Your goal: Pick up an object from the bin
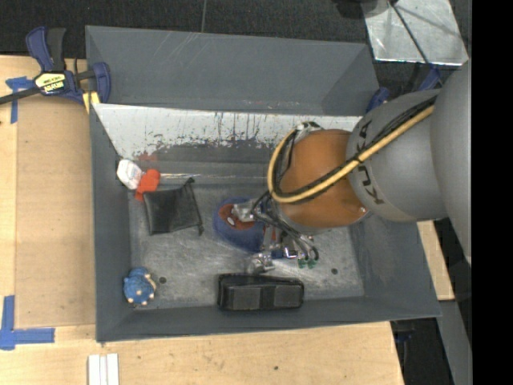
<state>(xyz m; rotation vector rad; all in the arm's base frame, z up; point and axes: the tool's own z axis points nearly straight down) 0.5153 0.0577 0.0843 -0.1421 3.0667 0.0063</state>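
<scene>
My gripper (264,259) hangs low in the middle of the bin, under the orange wrist cover, just above a black oblong case (260,293) that lies by the front wall. A blue rounded thing with a red and white spot (235,220) lies right beside the gripper on its left, partly covered by it. Nothing shows between the fingers, whose tips are hard to make out.
A black flat pouch (171,209) lies left of centre. A white and orange thing (137,177) sits at the back left corner. A small blue figure (139,286) lies in the front left corner. The arm covers the bin's right side.
</scene>
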